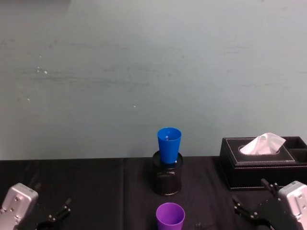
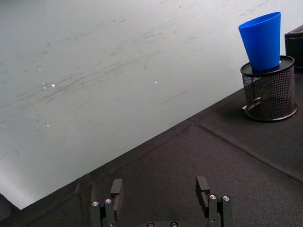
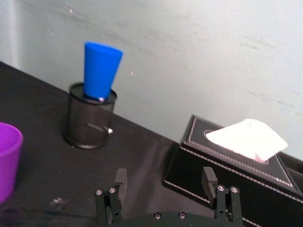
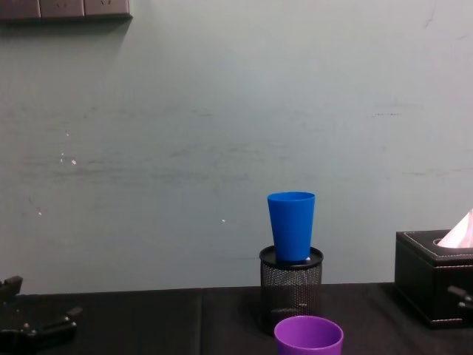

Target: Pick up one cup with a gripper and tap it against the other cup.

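In the left wrist view, the left gripper is seen with its claw spread wide and nothing between the fingers, held just above the black tablecloth. Farther off to the right, the blue cup is seen standing mouth up with its narrow base set on top of the black mesh pen holder.

In the right wrist view, the right gripper is likewise shown wide open and empty. The purple cup is cut by the picture's edge, standing on the cloth nearer than the pen holder. The black tissue box, with a white tissue sticking out of its top, is placed to the right of the holder.

In the head view, the purple cup is found at the near edge of the table, at the middle, upright and well apart from both grippers. The holder with the blue cup is set just behind it, and the two cups are not touching. The left gripper is parked at the near left corner and the right gripper at the near right corner, in front of the tissue box.

In the chest view, the purple cup's rim is seen directly in front of the holder, with the blue cup rising above both against the pale wall.
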{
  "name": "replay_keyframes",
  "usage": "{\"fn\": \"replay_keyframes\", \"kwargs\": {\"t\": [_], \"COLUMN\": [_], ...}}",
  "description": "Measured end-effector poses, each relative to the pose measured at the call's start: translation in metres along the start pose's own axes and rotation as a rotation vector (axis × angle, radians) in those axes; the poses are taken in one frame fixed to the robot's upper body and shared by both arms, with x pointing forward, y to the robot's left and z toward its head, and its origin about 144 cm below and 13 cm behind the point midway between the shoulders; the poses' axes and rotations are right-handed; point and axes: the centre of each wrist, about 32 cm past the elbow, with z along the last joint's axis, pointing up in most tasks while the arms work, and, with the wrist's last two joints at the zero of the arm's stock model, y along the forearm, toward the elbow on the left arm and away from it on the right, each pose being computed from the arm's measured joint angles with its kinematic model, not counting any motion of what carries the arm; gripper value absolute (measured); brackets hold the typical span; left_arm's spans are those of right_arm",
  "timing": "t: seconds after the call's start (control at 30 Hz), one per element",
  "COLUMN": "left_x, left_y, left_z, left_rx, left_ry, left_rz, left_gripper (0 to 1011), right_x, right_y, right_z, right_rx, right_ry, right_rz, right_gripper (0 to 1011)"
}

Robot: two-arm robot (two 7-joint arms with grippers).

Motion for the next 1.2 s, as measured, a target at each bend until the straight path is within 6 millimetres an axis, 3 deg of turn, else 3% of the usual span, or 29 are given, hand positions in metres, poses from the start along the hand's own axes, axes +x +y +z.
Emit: {"fn": "replay_keyframes", "kwargs": {"t": [0.33,0.63,1.2], "left_x": [0.000,0.000,0.000], "left_y": [0.000,0.000,0.000], "left_z": [0.000,0.000,0.000], "left_rx": [0.000,0.000,0.000], "left_ry": [0.000,0.000,0.000], "left_rz": [0.000,0.000,0.000], "left_gripper": [1000,1000,1000], "right_x": [0.008,0.013,0.000], "right_y": [-0.011,-0.012,0.031], "right_z": [0.003,-0.012,-0.027], "right_rx": [0.085,0.138,0.125], "right_ry": [0.103,0.204,0.301], "right_rz": [0.177,0.449,0.677], "right_gripper": [1003,1003,1003]}}
